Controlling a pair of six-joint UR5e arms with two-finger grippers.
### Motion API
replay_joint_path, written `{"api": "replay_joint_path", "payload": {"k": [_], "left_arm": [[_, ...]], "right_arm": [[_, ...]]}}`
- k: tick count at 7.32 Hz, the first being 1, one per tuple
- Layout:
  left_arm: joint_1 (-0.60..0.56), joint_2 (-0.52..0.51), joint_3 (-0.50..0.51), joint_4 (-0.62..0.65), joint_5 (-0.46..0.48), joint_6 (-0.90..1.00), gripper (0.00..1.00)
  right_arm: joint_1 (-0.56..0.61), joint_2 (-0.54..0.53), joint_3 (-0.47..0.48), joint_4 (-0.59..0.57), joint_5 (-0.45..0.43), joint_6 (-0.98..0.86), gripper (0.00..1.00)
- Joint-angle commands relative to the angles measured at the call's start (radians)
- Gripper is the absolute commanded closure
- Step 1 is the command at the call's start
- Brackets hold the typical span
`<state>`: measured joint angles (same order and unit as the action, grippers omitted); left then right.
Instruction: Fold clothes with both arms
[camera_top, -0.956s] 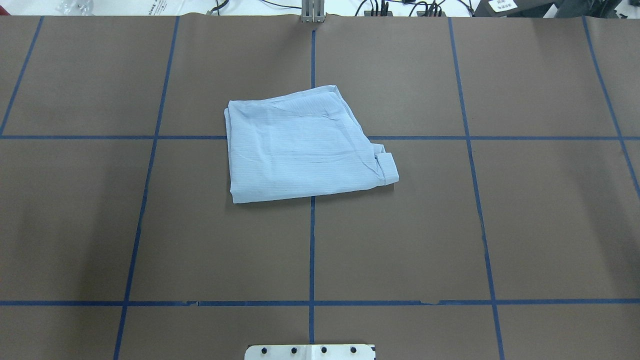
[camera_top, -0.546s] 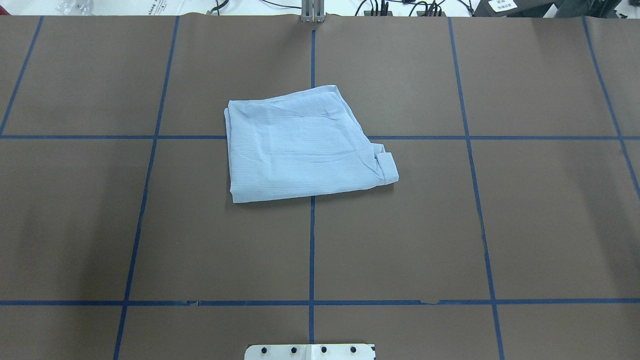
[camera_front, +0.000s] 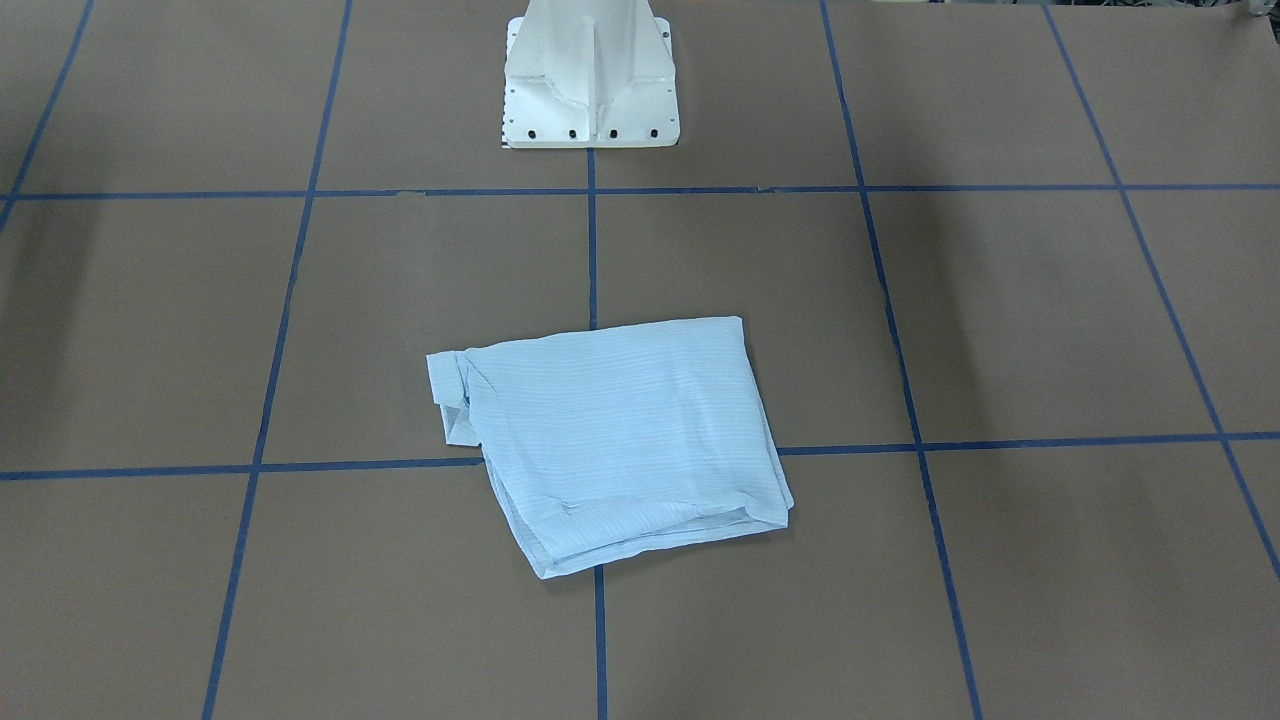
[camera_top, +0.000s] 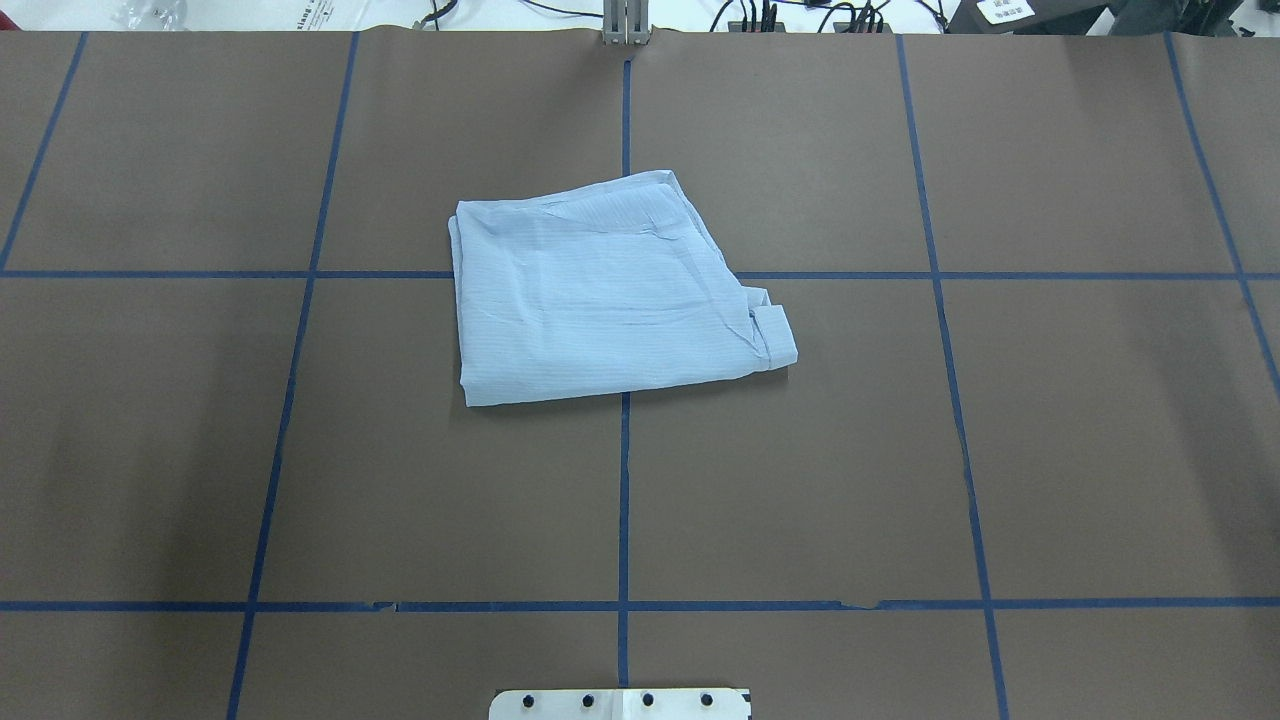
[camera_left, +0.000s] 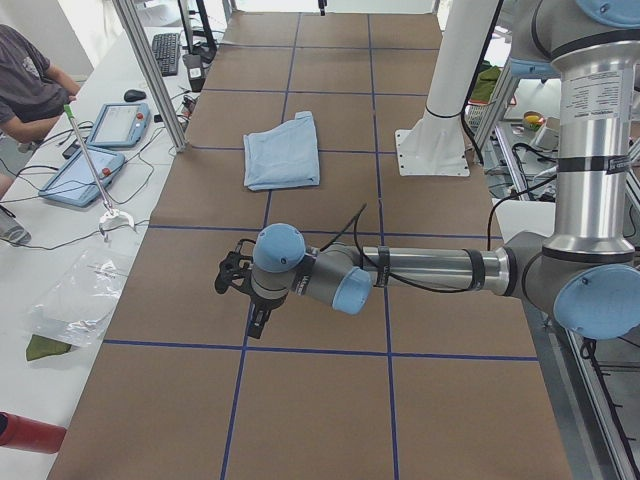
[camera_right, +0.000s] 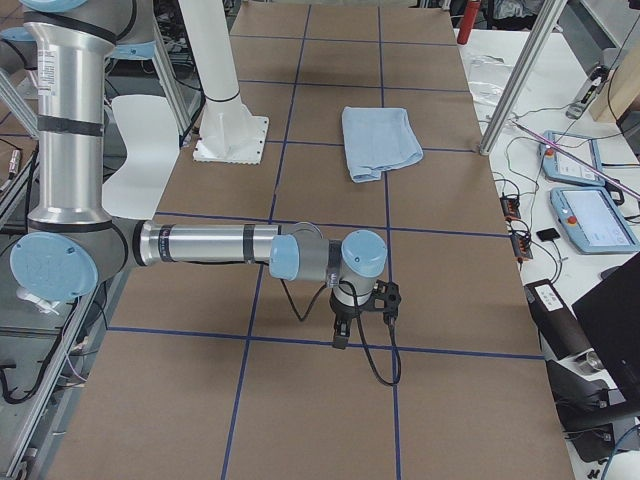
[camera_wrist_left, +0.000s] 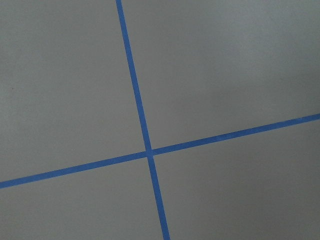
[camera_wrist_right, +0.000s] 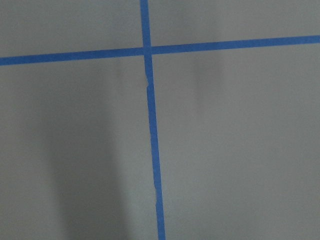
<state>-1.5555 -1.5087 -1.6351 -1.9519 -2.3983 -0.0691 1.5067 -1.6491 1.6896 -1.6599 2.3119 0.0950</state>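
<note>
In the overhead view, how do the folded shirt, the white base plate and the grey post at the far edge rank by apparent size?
1. folded shirt: clearly the largest.
2. white base plate: second, though the view's bottom edge cuts it off.
3. grey post: the smallest, also cut off at the top.

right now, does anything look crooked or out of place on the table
The shirt is folded but not square: its edges run skewed to the blue tape lines, a cuff-like flap pokes out at one corner, and its layers lie uneven along the edge farthest from the robot. Nothing looks damaged.
</note>
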Motion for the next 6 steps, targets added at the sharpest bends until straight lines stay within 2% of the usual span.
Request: {"api": "replay_joint_path", "payload": {"k": [1,6], "left_arm": [[0.000,0.001,-0.005,-0.002,-0.001,0.006,0.00],[0.000,0.001,-0.023,-0.005,-0.002,0.006,0.00]], "right_arm": [[-0.002,0.005,0.005,0.018,0.021,0.005,0.00],[-0.028,0.009,0.012,0.019,0.021,0.005,0.00]]}}
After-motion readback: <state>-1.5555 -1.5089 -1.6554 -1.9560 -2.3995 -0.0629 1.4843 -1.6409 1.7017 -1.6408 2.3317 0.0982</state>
